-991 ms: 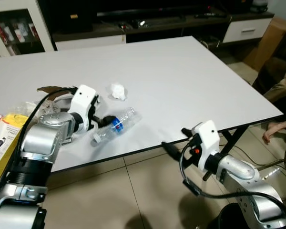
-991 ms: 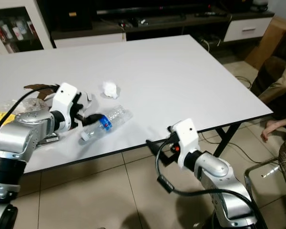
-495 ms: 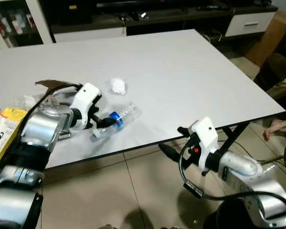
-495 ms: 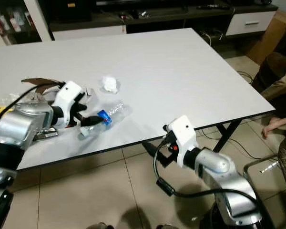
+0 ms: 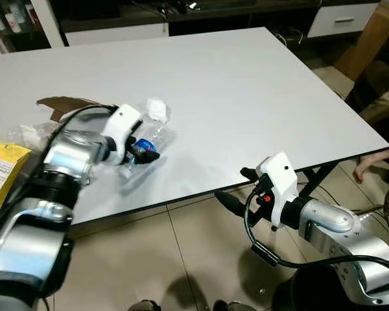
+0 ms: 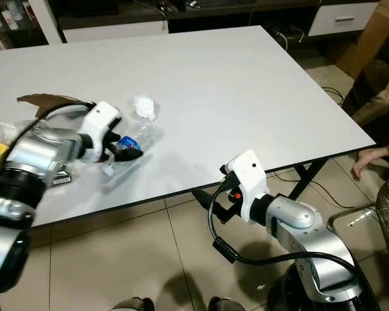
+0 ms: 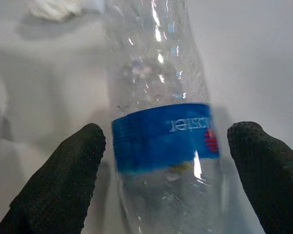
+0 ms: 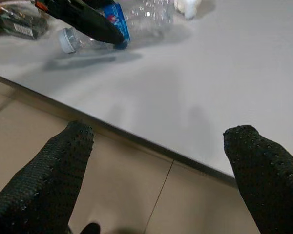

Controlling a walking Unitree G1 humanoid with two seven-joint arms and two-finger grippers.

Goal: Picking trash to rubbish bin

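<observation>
A clear plastic bottle with a blue label lies on its side on the white table. My left gripper is open and straddles the bottle at its label; in the left wrist view the bottle lies between the two black fingertips with a small gap on each side. A crumpled white tissue rests just beyond the bottle. My right gripper hangs open just outside the table's near edge, holding nothing; its wrist view looks over that edge at the bottle.
Brown cardboard, crinkled plastic wrap and a yellow box lie at the table's left end. A person's foot is on the floor at the right. A dark round container sits under my right arm.
The camera has tilted and shifted. My left gripper has lowered over the bottle to around its label. The right arm has kept its place by the table edge.
</observation>
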